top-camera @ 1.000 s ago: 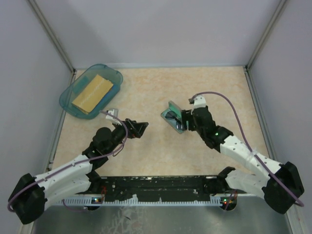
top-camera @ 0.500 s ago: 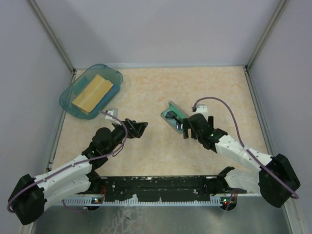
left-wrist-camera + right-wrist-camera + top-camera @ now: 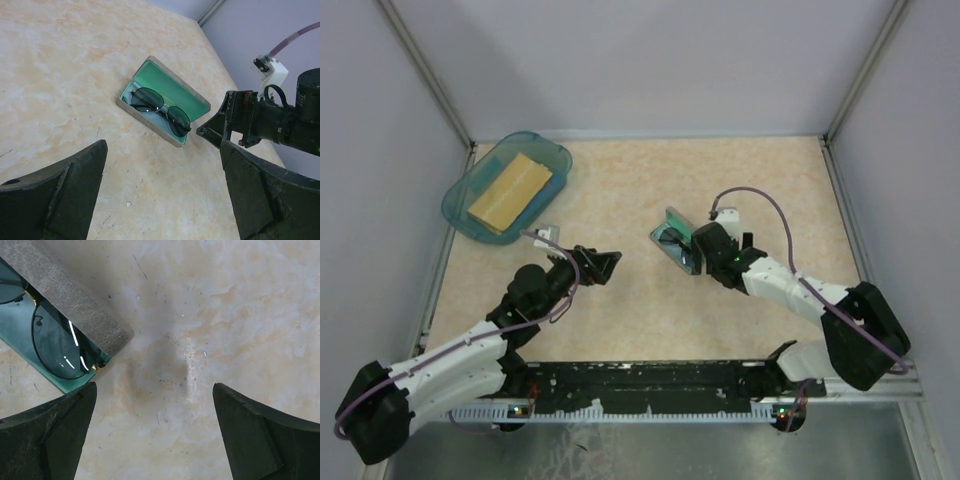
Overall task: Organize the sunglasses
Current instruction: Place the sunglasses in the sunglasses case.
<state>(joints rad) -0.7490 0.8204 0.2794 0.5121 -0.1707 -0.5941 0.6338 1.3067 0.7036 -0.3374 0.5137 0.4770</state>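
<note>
The sunglasses point(image 3: 161, 111), dark-lensed with a thin gold frame, lie folded inside the open grey case point(image 3: 195, 98) with green lining, mid-table. They also show in the right wrist view point(image 3: 57, 340) and in the top view point(image 3: 672, 243), where the case point(image 3: 678, 225) stands open. My right gripper point(image 3: 703, 262) is open and empty, low over the table just right of the case's near end. My left gripper point(image 3: 608, 264) is open and empty, a short way left of the case and pointing at it.
A blue-green tray point(image 3: 548, 153) holding a tan block point(image 3: 510, 190) sits at the back left. Grey walls close in the table on three sides. The right arm's purple cable point(image 3: 775, 215) loops above its wrist.
The right gripper has drawn back and turned down beside the case's right end. Its arm has swung lower and toward the centre. The left arm has barely moved.
</note>
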